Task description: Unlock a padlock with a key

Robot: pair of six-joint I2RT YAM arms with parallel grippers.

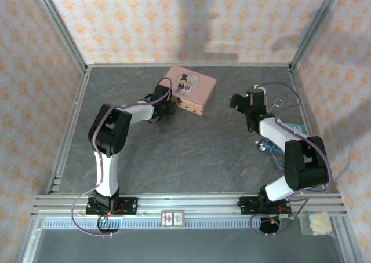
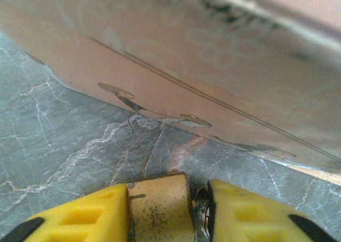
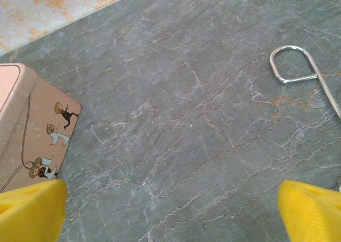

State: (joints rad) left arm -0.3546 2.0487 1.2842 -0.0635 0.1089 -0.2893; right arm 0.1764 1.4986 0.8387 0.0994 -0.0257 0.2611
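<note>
Brass-coloured and small, the padlock [image 2: 157, 204] is pinched between the yellow fingers of the left gripper [image 2: 169, 194], which is closed tight on its body; a bit of silvery metal shows against the finger on the right of that wrist view. The lock sits low over the grey marbled table [image 2: 64, 140], just in front of the side wall of the pink tin [image 2: 176, 55].

Seen from above, the left arm [image 1: 110, 130] rises from its base, folds at the elbow and stretches forward and to the right, so its wrist ends at the near left side of the tin; the right arm [image 1: 301, 159] folds the other way, reaching forward and leftward, its wrist well apart from the tin.

The tin's lid carries a small picture of a figure and its side shows little cartoon figures; any lettering on it is too blurred to read; a small label [image 1: 173, 218] on the front rail is too small to read.

The right gripper [image 3: 170, 215] has its yellow fingertips spread wide with only table between them; the tin's corner lies off to its left, and a silvery wire tool [image 3: 298, 66] with a rounded loop lies on the table ahead to its right.
</note>
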